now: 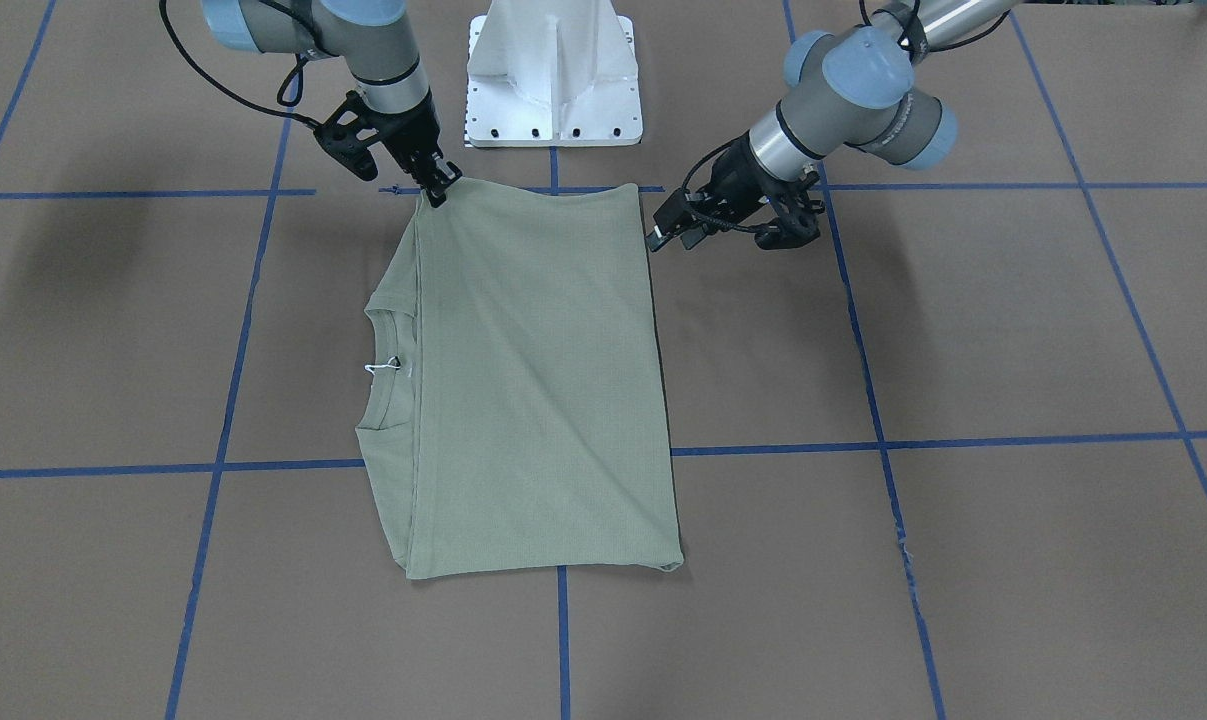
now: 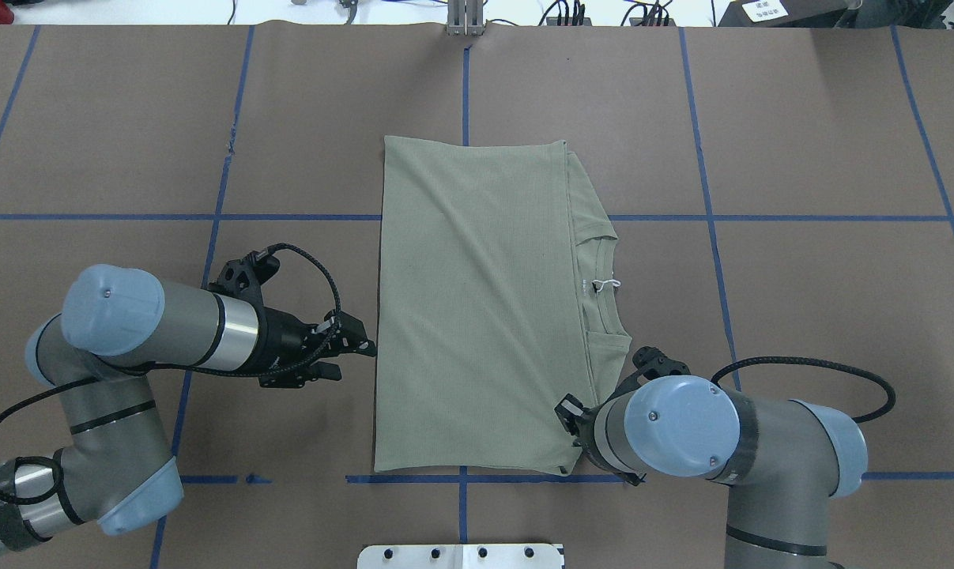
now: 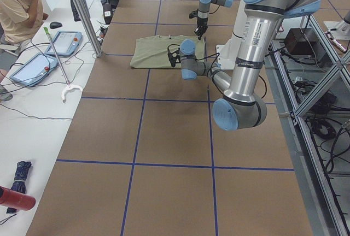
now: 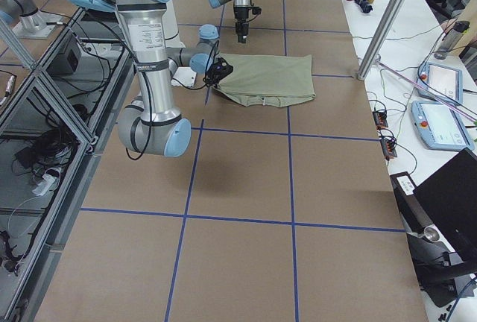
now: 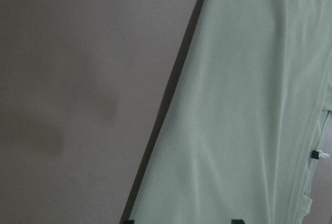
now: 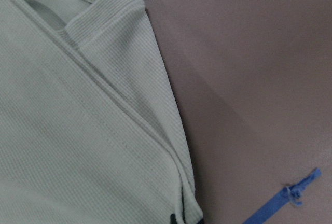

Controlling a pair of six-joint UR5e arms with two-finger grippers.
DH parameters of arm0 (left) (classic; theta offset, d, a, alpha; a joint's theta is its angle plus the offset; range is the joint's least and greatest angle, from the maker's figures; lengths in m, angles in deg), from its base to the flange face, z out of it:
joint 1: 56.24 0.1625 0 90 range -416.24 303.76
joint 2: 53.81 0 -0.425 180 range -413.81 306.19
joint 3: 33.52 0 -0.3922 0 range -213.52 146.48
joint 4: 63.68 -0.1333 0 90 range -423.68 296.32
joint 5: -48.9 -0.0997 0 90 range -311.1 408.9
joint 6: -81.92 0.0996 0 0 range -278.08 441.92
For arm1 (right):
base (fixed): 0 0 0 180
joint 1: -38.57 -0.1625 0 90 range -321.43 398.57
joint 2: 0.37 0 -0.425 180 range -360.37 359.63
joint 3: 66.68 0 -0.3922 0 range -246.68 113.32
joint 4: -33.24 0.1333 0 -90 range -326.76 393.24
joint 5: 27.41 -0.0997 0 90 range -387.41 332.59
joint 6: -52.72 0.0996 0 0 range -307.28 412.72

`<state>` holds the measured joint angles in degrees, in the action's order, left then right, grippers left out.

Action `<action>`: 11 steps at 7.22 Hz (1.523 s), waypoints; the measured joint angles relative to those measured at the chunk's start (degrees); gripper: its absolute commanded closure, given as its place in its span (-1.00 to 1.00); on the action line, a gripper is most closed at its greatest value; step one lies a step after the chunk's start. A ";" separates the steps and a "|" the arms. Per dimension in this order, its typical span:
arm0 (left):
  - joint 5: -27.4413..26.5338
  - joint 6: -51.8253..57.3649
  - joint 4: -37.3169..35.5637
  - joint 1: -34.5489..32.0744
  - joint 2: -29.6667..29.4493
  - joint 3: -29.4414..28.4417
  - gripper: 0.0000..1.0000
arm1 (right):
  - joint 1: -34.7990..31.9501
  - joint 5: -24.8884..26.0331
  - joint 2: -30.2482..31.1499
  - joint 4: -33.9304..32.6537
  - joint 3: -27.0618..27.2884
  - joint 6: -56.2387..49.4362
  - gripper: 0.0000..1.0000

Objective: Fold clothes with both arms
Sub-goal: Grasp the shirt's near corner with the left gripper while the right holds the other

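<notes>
The sage-green shirt (image 1: 533,380) lies flat on the brown table, folded into a long rectangle. Its ribbed collar (image 1: 378,365) and white string tag (image 2: 605,284) are on my right side. My right gripper (image 1: 435,190) is shut on the shirt's near right corner; the right wrist view shows its tips (image 6: 179,219) pinching the fabric (image 6: 78,130). In the overhead view that gripper is partly hidden under the arm. My left gripper (image 1: 660,232) is open and empty, just beside the shirt's left edge (image 2: 378,348), near the table surface. The left wrist view shows the shirt (image 5: 249,105) with the fingertips wide apart.
The white base pedestal (image 1: 553,75) stands just behind the shirt's near edge. Blue tape lines (image 1: 963,440) grid the brown table. An operator (image 3: 19,1) sits past the far edge, with control tablets (image 3: 60,42) and a metal pole (image 3: 82,12) there.
</notes>
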<state>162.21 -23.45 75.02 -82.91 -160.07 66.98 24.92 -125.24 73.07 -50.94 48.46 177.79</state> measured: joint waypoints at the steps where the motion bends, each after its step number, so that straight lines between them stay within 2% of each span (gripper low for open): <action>1: -0.12 -0.07 -1.04 1.69 -0.08 0.09 -0.41 | 0.02 0.01 0.01 -0.01 0.00 0.00 1.00; 7: -0.41 -0.28 -1.67 8.72 -0.32 -0.37 -0.21 | 0.01 0.01 -0.42 -0.03 0.00 0.00 1.00; 8: -0.46 -0.28 -1.67 9.26 -0.34 -0.60 -0.01 | -0.02 0.01 -0.42 -0.07 0.00 0.00 1.00; 9: -0.51 -0.28 -1.67 9.54 -0.37 -0.79 0.31 | -0.05 0.01 -0.36 -0.09 0.00 0.00 1.00; 10: -0.53 -0.28 -1.67 9.65 -0.40 -0.86 0.77 | -0.04 0.01 -0.26 -0.08 0.00 0.00 1.00; 11: -0.54 -0.28 -1.67 9.68 -0.42 -0.87 1.00 | -0.03 0.01 -0.26 -0.06 0.00 0.00 1.00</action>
<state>161.67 -23.72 73.35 -73.23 -160.49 66.11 24.89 -125.23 72.81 -51.01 48.46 177.79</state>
